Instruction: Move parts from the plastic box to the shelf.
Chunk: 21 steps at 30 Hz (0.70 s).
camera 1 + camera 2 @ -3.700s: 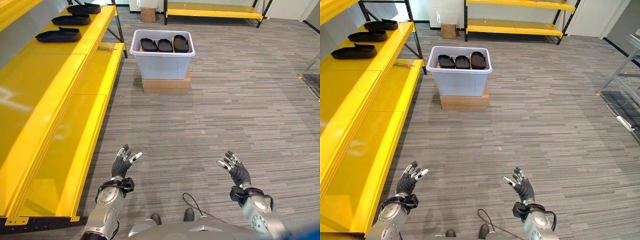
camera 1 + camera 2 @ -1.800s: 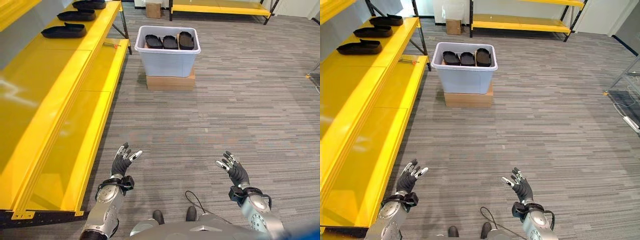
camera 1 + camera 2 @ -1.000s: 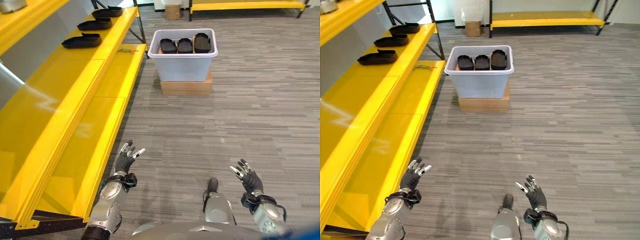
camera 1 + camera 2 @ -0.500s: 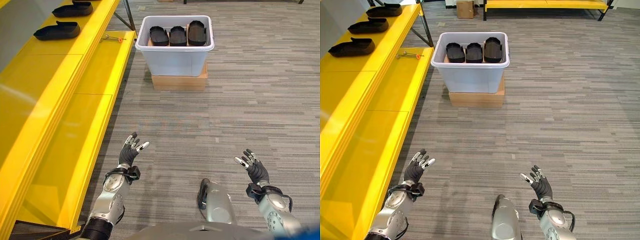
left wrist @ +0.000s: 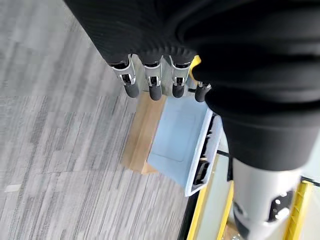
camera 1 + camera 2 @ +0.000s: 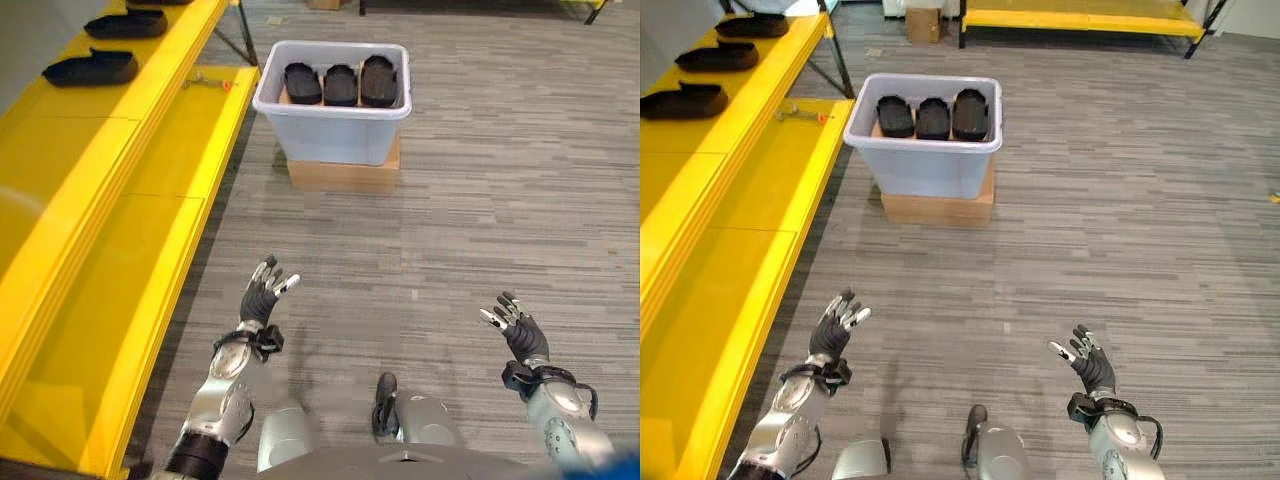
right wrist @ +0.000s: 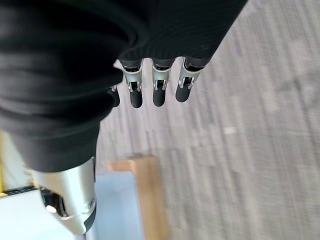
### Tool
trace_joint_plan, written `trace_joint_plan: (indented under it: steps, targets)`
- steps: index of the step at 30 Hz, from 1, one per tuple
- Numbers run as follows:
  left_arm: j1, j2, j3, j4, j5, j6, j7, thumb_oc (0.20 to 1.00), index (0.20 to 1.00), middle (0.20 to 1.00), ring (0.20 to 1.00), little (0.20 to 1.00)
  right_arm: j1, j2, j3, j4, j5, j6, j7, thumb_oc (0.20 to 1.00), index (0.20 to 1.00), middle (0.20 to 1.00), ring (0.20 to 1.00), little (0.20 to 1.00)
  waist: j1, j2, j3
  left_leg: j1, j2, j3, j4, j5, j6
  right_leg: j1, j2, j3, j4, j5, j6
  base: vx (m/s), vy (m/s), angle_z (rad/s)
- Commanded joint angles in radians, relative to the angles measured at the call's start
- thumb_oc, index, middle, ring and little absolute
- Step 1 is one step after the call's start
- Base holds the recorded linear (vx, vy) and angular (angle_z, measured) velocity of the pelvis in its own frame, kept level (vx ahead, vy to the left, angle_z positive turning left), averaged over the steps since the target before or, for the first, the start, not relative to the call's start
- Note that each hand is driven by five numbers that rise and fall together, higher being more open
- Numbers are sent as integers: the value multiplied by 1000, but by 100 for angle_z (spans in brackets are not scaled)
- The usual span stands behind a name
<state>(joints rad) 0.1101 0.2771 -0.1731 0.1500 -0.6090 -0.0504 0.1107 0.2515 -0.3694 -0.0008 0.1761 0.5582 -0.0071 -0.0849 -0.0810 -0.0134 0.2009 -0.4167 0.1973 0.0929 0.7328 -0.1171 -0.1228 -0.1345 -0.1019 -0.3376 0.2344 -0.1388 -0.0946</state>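
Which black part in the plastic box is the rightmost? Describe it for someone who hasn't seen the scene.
On the grey floor stands a pale plastic box on a cardboard carton, beside the yellow shelf. Three black parts sit in a row inside. The one meant is nearest the box's right wall, farthest from the shelf, and reaches highest.

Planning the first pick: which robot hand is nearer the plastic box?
Left. The left robot hand is open, short of the plastic box and slightly left; the right robot hand is open, farther off to the right.
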Motion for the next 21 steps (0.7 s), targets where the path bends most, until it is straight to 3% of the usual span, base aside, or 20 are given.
trace_joint_plan:
  steps: [1,2,4,5,7,8,13,15,17,21]
  targets:
    - [24,43,12,-76,4,-39,-6,1000,1000,1000,1000,1000,-41,-15,8,-44,-4,-52,-4,1000,1000,1000,1000,1000,36,-21,64,88,1,54,-293,167,41,64,6,109,7,-26,86,282,65,-38]
    - [24,43,12,-76,4,-39,-6,1000,1000,1000,1000,1000,-41,-15,8,-44,-4,-52,-4,1000,1000,1000,1000,1000,37,-21,64,89,1,54,-293,167,41,65,6,109,7,-26,86,224,115,-51]
    - [35,33,24,-83,11,-40,3,1000,1000,1000,1000,1000,-40,-11,26,-25,-28,-51,-3,1000,1000,1000,1000,1000,54,6,65,99,76,10,-550,308,-3,125,15,135,8,-57,111,390,213,-40]
    - [36,29,29,-81,10,-40,3,1000,1000,1000,1000,1000,-38,-10,28,-23,-32,-45,0,1000,1000,1000,1000,1000,54,12,59,119,89,19,-589,324,-11,137,11,137,12,-65,119,425,219,-41]
    - [38,23,35,-81,-1,-40,-3,1000,1000,1000,1000,1000,-33,-1,32,-21,-33,-35,11,1000,1000,1000,1000,1000,53,17,47,178,95,56,-629,305,-7,146,10,142,23,-76,126,223,110,-45]
    - [36,28,30,-82,13,-40,-3,1000,1000,1000,1000,1000,-27,4,37,-18,-40,-36,19,1000,1000,1000,1000,1000,60,17,36,182,76,31,-611,297,-1,163,0,144,22,-71,136,290,151,-50]
    - [24,49,23,-84,14,-39,-16,1000,1000,1000,1000,1000,-7,27,32,-36,-41,-18,40,1000,1000,1000,1000,1000,54,3,-3,155,-1,86,-534,226,28,215,-64,148,-6,-76,171,266,160,-19]
    - [22,53,21,-88,14,-39,-15,1000,1000,1000,1000,1000,-10,26,33,-39,-48,-17,40,1000,1000,1000,1000,1000,55,1,-9,146,-12,91,-519,213,35,222,-75,146,-19,-70,178,156,114,10]
    - [20,60,23,-91,10,-38,-11,1000,1000,1000,1000,1000,-18,29,31,-48,-50,-17,44,1000,1000,1000,1000,1000,57,-11,-33,105,-45,110,-454,155,55,241,-111,134,-60,-53,202,276,181,10]
    - [27,63,32,-88,7,-41,-2,1000,1000,1000,1000,1000,-33,25,43,-54,-71,-19,45,1000,1000,1000,1000,1000,66,-19,-43,80,-67,111,-409,109,73,248,-133,139,-84,-16,219,123,75,-3]
